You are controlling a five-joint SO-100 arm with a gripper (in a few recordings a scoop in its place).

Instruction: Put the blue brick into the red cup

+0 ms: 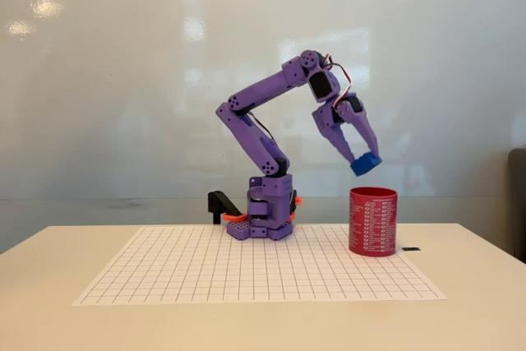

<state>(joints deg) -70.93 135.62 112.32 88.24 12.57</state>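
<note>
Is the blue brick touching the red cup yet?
Apart. The fixed view shows the blue brick held in the hand, with wall visible between it and the red cup rim.

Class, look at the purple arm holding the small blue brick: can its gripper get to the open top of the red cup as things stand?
Probably yes. The gripper, shut on the small bright-blue plastic brick, hangs just above the red cylindrical cup. Nothing lies between them, and the cup's mouth is open.

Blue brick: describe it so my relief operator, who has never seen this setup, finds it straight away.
Start at the white gridded mat and find the red cup at its right edge. Just above the cup's rim, the purple arm's gripper pinches the blue brick. It is the scene's only blue thing, and much smaller than the cup.
</note>
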